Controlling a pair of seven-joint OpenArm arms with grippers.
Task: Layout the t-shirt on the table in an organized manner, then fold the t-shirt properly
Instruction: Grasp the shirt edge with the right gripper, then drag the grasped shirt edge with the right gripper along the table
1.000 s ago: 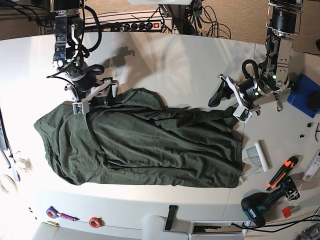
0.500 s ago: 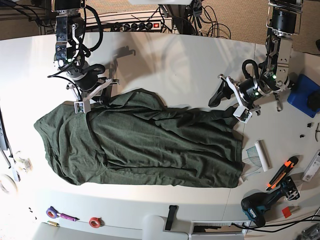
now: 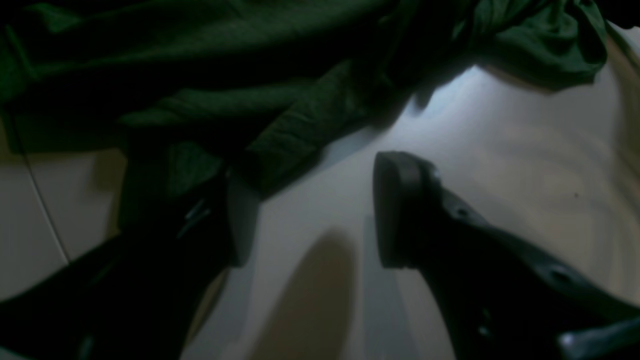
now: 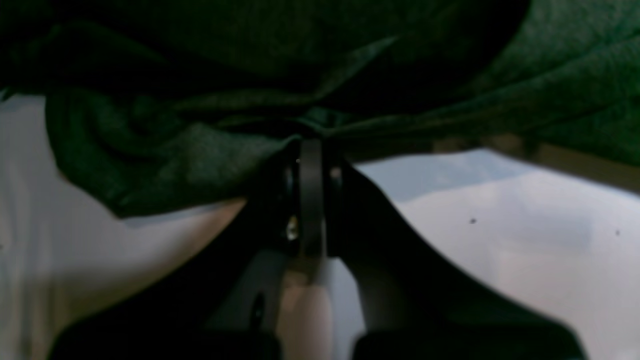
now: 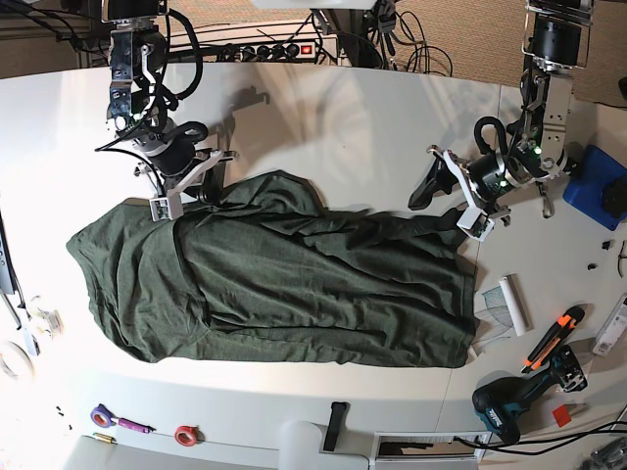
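This looks like a robotics lab or workshop, and the white table [image 5: 372,117] is the bench. The right arm [image 5: 132,69] and the left arm [image 5: 549,69] rise at its far edge. Just beyond that edge a power strip [image 5: 284,47] lies among tangled black cables [image 5: 411,29]. On its near side lie a cordless drill [image 5: 502,406], an orange utility knife [image 5: 554,335] and tape rolls [image 5: 186,434].
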